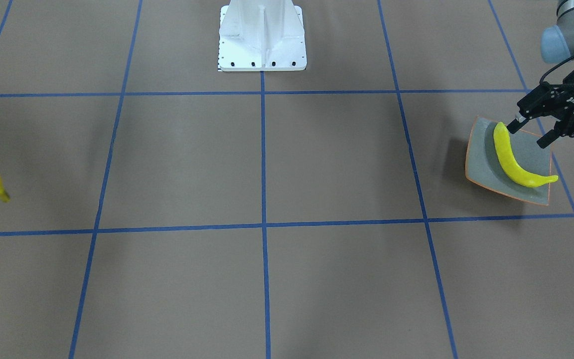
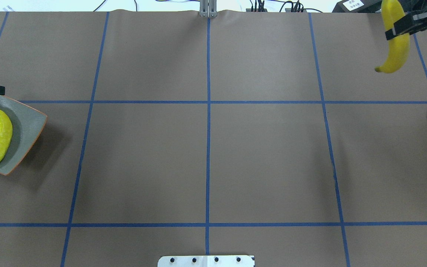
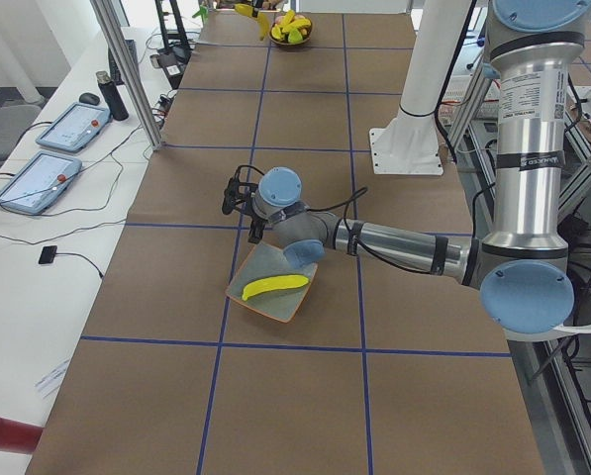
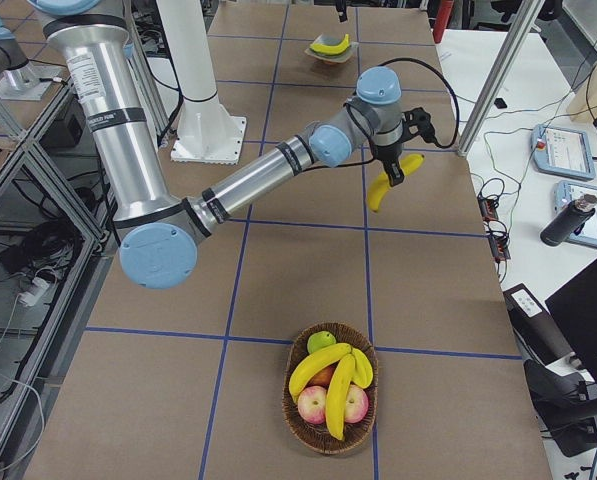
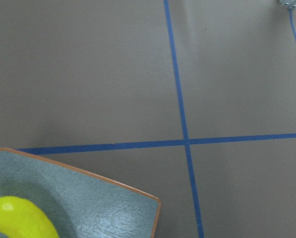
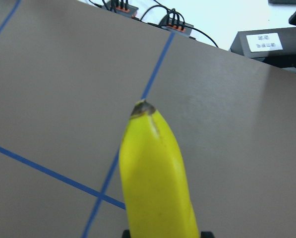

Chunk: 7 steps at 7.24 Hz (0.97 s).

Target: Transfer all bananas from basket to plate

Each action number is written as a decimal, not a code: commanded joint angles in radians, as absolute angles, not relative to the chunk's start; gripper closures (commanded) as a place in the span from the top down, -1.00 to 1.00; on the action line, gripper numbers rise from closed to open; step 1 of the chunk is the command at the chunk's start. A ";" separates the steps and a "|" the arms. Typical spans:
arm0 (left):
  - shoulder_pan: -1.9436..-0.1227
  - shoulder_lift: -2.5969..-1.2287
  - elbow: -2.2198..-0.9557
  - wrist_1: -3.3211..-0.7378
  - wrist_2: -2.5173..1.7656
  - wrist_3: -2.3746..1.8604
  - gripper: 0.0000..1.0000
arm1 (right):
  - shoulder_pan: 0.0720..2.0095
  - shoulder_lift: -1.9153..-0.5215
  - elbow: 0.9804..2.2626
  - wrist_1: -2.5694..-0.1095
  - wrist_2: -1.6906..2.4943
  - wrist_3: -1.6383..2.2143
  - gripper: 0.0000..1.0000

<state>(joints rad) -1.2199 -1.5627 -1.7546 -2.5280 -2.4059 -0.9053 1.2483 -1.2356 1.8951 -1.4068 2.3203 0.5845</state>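
The job is partly done. One banana [image 1: 508,162] lies in the plate [image 1: 481,167], which sits on the table [image 2: 206,163] at the robot's left end. The left gripper [image 1: 530,134] hangs high over the plate. Its fingers are spread apart and there is nothing in them. A second banana [image 2: 397,52] is up in the air, far across the table from the plate. The right gripper [image 2: 399,29] is squeezed tight round it, and the banana hangs down with its dark tip low. It has a long way to go to reach the plate. The basket [image 4: 298,425] sits at the robot's right end, well apart from the plate. In it I can make out three more bananas [image 4: 318,370], two pink-red apples [image 4: 311,405] and a green fruit [image 4: 321,343]. So I think one is done, one is being carried, and three are left to pick up. The plate holds just the one banana and nothing else.
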 commanded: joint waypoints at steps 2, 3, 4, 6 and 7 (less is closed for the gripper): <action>-1.195 -1.786 -1.763 -2.525 -2.407 -1.085 1.00 | 1.093 -1.047 1.911 -1.405 2.287 0.993 -1.00; -1.171 -1.868 -1.763 -2.526 -2.407 -1.200 1.00 | 1.048 -1.008 1.913 -1.405 2.245 1.088 -1.00; -1.140 -1.920 -1.773 -2.537 -2.402 -1.266 1.00 | 1.007 -0.974 1.910 -1.404 2.214 1.174 -1.00; -1.071 -1.992 -1.821 -2.540 -2.395 -1.330 1.00 | 0.954 -0.944 1.910 -1.333 2.207 1.378 -1.00; -1.028 -2.000 -1.835 -2.569 -2.395 -1.327 1.00 | 0.930 -0.912 1.904 -1.336 2.200 1.426 -1.00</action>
<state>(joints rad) -1.0774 -1.9758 -1.8135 -2.5465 -2.3963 -1.3148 0.9624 -0.9444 1.9086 -1.3493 2.2086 1.3363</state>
